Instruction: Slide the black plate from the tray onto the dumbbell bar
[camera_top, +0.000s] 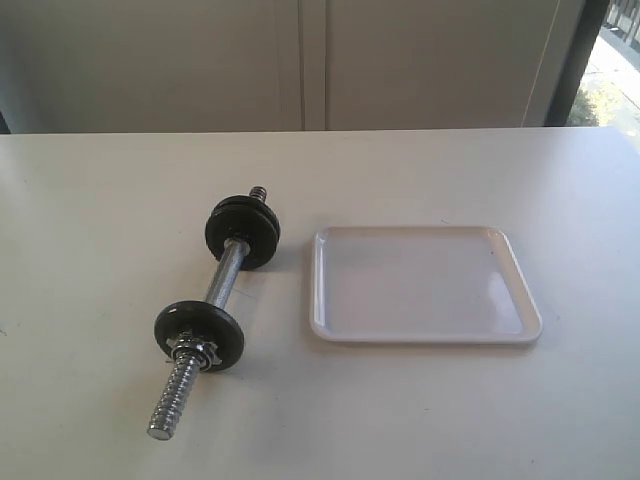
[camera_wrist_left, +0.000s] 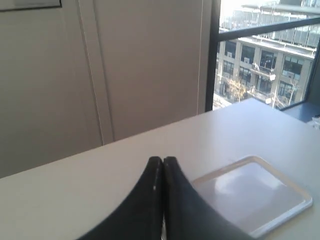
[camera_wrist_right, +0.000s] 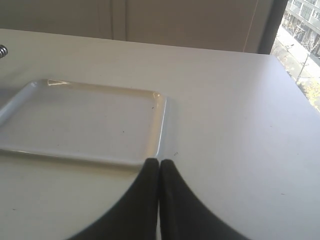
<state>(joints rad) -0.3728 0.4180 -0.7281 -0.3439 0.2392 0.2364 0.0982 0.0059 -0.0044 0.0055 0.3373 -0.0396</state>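
A pale, matte white table (camera_top: 90, 200) carries everything in this scene. Nearest to us, in the wrist views, the left gripper (camera_wrist_left: 163, 160) and the right gripper (camera_wrist_right: 159, 162) each show black fingers pressed together with nothing between them. Neither arm appears in the exterior view.

Moving outward across the table, we meet the short chrome dumbbell bar (camera_top: 226, 278), which lies diagonally with its threaded near end bare. Next along it, a silver star nut (camera_top: 196, 350) sits against a round black cast-iron disc (camera_top: 200, 322). Two more black discs sit stacked near the far end of the bar.

Beside the bar but apart from it lies the white rectangular plastic tray (camera_top: 317, 290), and we see nothing on it. Cream wall panels (camera_top: 310, 60) close the view behind.

We judge that the black plate is one of the three discs on the bar, though we cannot tell which, and that the sliding step looks complete. As we read it, the next move calls for no further grasp, only that both arms stay clear of the bar.
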